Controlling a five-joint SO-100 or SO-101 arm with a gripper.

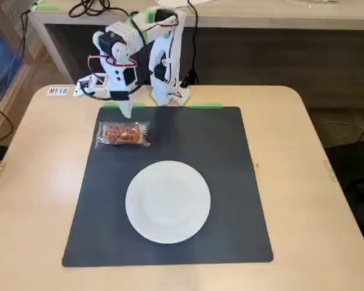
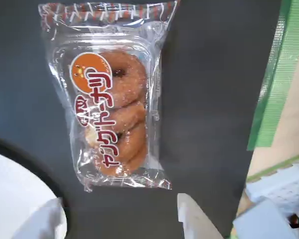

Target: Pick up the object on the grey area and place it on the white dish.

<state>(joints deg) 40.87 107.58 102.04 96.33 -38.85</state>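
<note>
Pastry pack (image 2: 111,97) isn't in the hand (image 2: 119,219) at all, it's just lying flat on the grey mat (image 2: 209,89). In the wrist view the two white fingertips (image 2: 192,216) poke in from the bottom edge, spread apart with nothing between them, and the wrapper sits just past them, longways up the frame. You can see little brown ring donuts stacked in a clear tray under the crinkly plastic, with an orange-red label and red print down the side.

From the fixed view the hand (image 1: 125,109) hangs at the mat's far edge, right by the pack (image 1: 122,134), which sits in the far left part of the mat (image 1: 230,182). The white dish (image 1: 168,201) is nearer the camera, around the middle of the mat, well apart from the pack and bare. Green tape strips (image 1: 204,106) run along the mat's far edge, and the arm's base (image 1: 168,91) stands just behind on the light wood bench (image 1: 327,230).
</note>
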